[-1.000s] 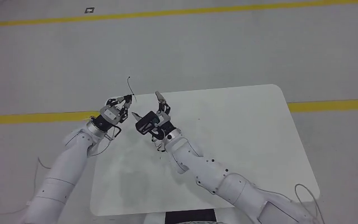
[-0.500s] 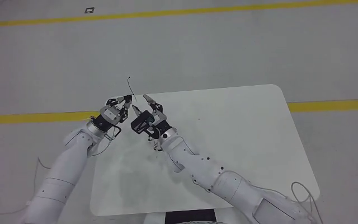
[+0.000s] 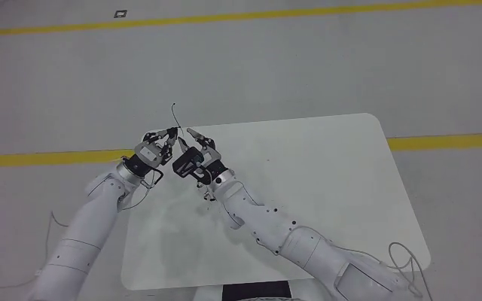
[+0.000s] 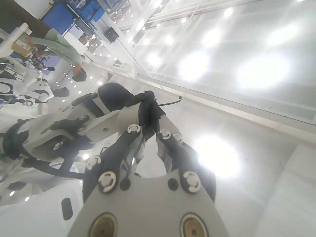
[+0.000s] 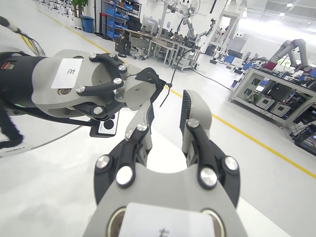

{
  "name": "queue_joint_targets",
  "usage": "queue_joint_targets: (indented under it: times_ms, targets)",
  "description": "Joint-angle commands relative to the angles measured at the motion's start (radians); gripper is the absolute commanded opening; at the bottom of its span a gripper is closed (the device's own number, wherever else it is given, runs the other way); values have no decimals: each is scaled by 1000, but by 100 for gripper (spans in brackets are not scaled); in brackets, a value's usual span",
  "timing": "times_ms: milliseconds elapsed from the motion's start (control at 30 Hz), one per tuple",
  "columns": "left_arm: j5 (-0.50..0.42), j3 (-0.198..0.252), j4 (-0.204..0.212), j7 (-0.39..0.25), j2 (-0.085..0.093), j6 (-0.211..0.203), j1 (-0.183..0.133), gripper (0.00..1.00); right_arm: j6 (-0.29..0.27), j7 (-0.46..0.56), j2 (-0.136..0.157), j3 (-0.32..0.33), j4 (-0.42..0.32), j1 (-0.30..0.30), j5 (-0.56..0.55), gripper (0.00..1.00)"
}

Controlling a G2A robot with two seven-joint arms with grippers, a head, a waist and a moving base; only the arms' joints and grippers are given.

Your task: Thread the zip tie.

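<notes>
A thin black zip tie (image 3: pixel 177 117) stands up from my left gripper (image 3: pixel 169 138), which is shut on it above the table's far left corner. In the left wrist view the left gripper (image 4: pixel 148 124) pinches the zip tie (image 4: pixel 170 103), whose free end pokes out sideways. My right gripper (image 3: pixel 193 140) is open, close beside the left one. In the right wrist view the right gripper (image 5: pixel 167 109) has the zip tie (image 5: pixel 165 98) hanging just beyond its spread fingers, held by the left gripper (image 5: pixel 151 78); the strap runs on upward past a small head.
The white table (image 3: pixel 316 173) stretches to the right and toward me under both arms. Yellow floor lines (image 3: pixel 422 141) run behind it. Benches and racks (image 5: pixel 269 92) stand far off in the room.
My right gripper has moved left, closing the distance to the left gripper and the zip tie. The left arm has kept still with the tie.
</notes>
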Motion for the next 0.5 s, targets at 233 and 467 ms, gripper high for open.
queue_joint_targets:
  times_ms: [233, 467]
  targets:
    - [0, 0, 0, 0, 0, 0, 0, 0, 0, -13, -10, 3, 23, 9, 0, 24]
    - [0, 0, 0, 0, 0, 0, 0, 0, 0, -25, -16, 2, 33, 16, 0, 17]
